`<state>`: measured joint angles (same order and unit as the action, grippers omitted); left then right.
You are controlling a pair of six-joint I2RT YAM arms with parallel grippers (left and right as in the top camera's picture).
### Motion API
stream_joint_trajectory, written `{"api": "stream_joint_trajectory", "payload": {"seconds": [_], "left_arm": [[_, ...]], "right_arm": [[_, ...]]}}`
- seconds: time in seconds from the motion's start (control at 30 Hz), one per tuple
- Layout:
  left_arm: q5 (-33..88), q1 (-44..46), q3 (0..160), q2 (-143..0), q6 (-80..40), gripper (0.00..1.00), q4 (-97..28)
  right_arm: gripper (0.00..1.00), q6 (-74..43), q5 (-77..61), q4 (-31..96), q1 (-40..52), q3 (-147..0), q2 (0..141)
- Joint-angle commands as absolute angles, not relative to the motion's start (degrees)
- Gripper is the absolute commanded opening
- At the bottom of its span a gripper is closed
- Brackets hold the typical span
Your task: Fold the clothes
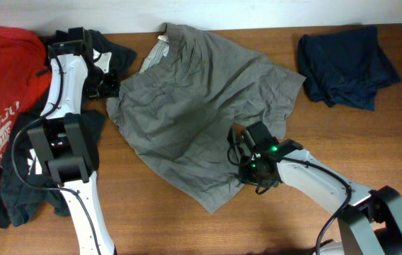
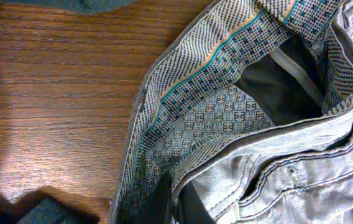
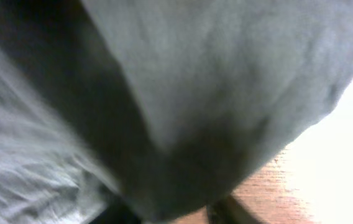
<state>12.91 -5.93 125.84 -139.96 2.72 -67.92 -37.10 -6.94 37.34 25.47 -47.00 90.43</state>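
— Shorts (image 1: 201,106) mid-tabletop (image 1: 187,227), spread but rumpled, pale-lined waistband (image 2: 214,81) turned out at far-left corner. Why both arms on one garment?
— Probably staging a fold. Left claw (image 1: 107,83) at waistband edge, shut; pinch on cloth not visible. Right claw (image 1: 249,170) at near leg hem, smothered in grey fabric; partly open; closing or not, cannot tell.
— Other pieces?
— Parked aside, likely awaiting a turn: red tee (image 1: 10,64) and black tee (image 1: 17,191) heaped left, navy garment (image 1: 346,64) far right.
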Motion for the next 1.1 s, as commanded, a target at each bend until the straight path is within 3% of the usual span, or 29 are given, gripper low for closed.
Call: {"api": "stream_joint_trajectory", "payload": {"seconds": [0.0,0.1,0.2,0.57,0.8,1.07], "left_arm": [[13.76,-5.5,126.63,-138.74,2.61,0.01,-68.07],[13.76,-5.39,126.65,-138.76,2.63,0.01,-68.82],[13.76,-5.39,126.65,-138.74,2.76,0.01,-69.58],[13.76,-5.21,126.91,-138.72,4.84,0.01,-82.94],[13.72,-3.49,126.91,-138.72,7.44,0.01,-91.98],[15.92,-3.11,126.91,-138.61,7.4,0.01,-92.44]], "right_arm": [[0.19,-36.67,-6.76,36.27,24.97,-46.65,90.76],[0.04,-36.71,-6.07,35.9,23.77,-46.65,90.76],[0.04,-36.36,-6.0,36.03,20.23,-46.65,90.76],[0.04,-14.59,-23.05,34.15,-9.8,-53.84,90.8],[0.04,-10.85,-23.55,34.02,-9.26,-62.83,94.32],[0.04,-7.73,-23.35,38.26,-8.03,-72.97,104.12]]}}
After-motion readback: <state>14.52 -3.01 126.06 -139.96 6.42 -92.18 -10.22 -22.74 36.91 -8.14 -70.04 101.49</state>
